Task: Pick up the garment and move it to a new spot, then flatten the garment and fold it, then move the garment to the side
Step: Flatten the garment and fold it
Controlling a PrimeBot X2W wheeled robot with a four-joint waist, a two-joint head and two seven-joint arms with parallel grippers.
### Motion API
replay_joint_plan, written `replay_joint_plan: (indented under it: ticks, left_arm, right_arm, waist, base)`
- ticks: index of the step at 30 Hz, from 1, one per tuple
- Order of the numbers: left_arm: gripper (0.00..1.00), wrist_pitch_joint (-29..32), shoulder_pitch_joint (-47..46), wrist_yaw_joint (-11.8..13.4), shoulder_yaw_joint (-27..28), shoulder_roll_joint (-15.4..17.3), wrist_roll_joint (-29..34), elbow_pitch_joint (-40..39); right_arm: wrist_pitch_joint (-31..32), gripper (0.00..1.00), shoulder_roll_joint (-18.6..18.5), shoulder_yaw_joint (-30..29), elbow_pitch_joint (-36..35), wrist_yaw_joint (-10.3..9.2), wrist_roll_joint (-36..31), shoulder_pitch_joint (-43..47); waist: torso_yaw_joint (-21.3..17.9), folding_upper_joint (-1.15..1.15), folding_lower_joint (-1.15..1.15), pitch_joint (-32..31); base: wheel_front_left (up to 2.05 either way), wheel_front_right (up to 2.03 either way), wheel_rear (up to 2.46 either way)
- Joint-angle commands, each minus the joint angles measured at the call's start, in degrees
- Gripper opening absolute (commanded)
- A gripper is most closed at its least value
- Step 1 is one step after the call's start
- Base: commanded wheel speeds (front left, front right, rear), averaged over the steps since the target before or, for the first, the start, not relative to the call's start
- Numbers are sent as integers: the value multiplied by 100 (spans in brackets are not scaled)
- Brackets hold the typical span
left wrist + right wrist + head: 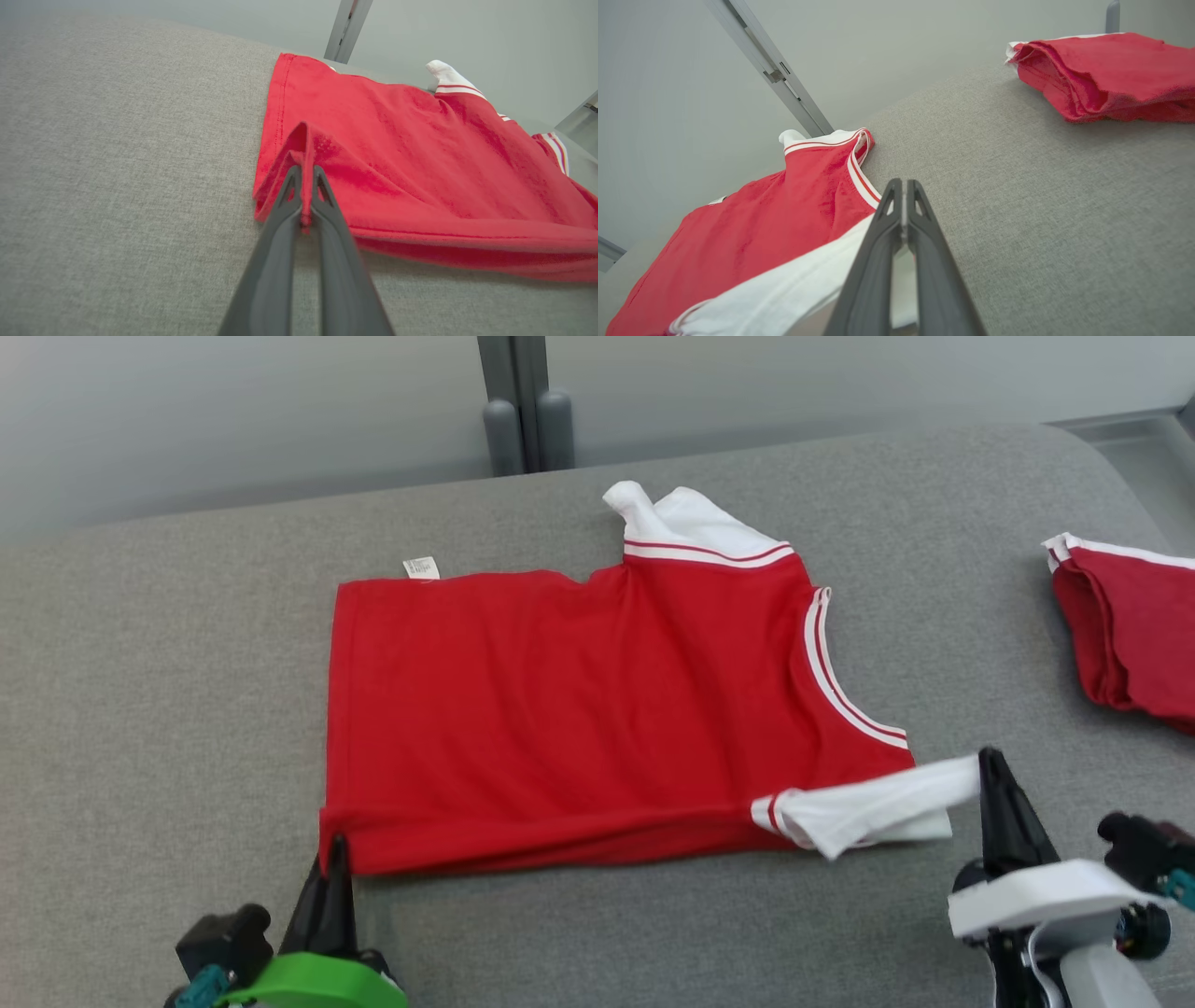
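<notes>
The red garment lies spread out on the grey table, with white sleeves trimmed in red stripes. My left gripper is shut on the garment's near left hem corner, and a pinch of red cloth stands up between its fingertips in the left wrist view. My right gripper is shut on the end of the near white sleeve, which is stretched out to the right. In the right wrist view the white sleeve runs under the closed fingers. The far sleeve is bunched at the back.
A second red garment, folded, lies at the table's right edge and appears in the right wrist view. A grey post stands behind the table against a pale wall. Bare grey table surface surrounds the garment on the left and front.
</notes>
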Motion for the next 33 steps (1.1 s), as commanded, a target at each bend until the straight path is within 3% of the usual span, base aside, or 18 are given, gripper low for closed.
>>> replay_joint_plan:
  ticks: [1,12,21,22,23,24,25,33]
  left_arm:
    - [0,2,-229,14,17,36,19,-23]
    - [0,2,-1244,14,2,35,78,312]
    - [0,2,-1677,14,93,34,143,538]
    - [8,2,-1700,14,83,34,153,575]
    - [33,2,-1720,14,71,34,155,613]
    - [100,2,-1754,14,73,34,150,629]
    - [100,2,-1773,14,88,35,150,626]
    - [100,2,-1265,14,159,32,123,317]
  right_arm:
    - [-26,0,-33,7,8,-9,-17,-251]
    - [-26,0,-32,80,587,-9,-643,-1888]
    - [-26,0,-30,-90,1078,-9,-1056,-2670]
    - [-27,0,-30,-100,1123,-9,-1086,-2724]
    - [-27,3,-32,-116,1153,-9,-1115,-2769]
    - [-27,64,-32,-103,1146,-9,-1109,-2811]
    - [-27,100,-28,-80,1139,-9,-1037,-2820]
    - [-26,100,-31,-201,674,-9,-1245,-2150]
  waist:
    - [25,0,1,253]
    - [105,0,1,910]
    - [172,0,1,1185]
    - [177,0,1,1203]
    - [182,0,1,1211]
    - [190,0,1,1217]
    - [196,0,1,1220]
    - [209,0,1,1095]
  base:
    - [0,0,0]
    - [0,0,0]
    - [0,0,0]
    - [0,0,0]
    - [0,0,0]
    - [0,0,0]
    - [0,0,0]
    - [0,0,0]
